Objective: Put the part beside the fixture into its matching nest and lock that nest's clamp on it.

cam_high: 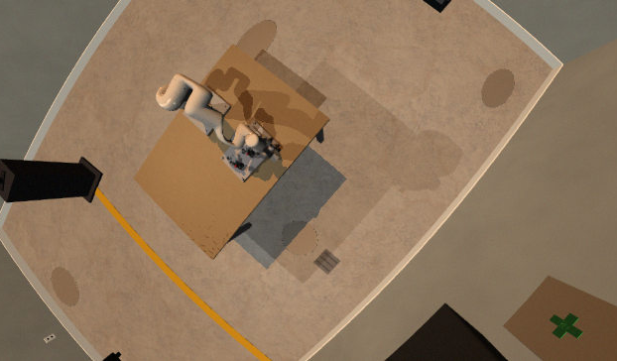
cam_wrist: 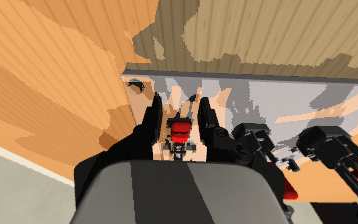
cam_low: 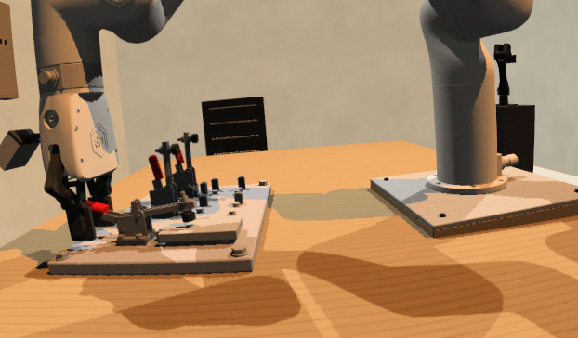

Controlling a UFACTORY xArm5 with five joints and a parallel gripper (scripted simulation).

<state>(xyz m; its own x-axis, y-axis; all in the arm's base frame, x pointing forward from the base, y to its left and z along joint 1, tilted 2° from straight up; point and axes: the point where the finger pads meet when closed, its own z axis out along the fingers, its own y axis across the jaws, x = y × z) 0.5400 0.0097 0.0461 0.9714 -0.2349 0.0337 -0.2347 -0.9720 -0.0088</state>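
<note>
- Exterior view, lower left: the gripper (cam_high: 273, 147) (cam_low: 93, 215) (cam_wrist: 180, 106) stands with fingers apart, around the red handle (cam_low: 98, 207) (cam_wrist: 181, 131), unclamped.
- Left of centre: the clamp (cam_low: 135, 227) reaches over the part.
- Lower centre: the part (cam_low: 200, 230) lies flat, probably stiff, fairly light; best gripped by its long sides.

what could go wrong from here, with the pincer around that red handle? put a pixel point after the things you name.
1. The pincer (cam_low: 88, 223) (cam_wrist: 180, 106) is open with a finger on each side of the red handle (cam_low: 98, 207) (cam_wrist: 181, 131); a sideways retreat might knock it and loosen the clamp.
2. The bar (cam_low: 167, 208) reaches over the part (cam_low: 200, 232), but full locking can't be confirmed here, so the clamp might be short of dead centre.
3. Seating against the blocks isn't readable either; the part might sit slightly off.
</note>
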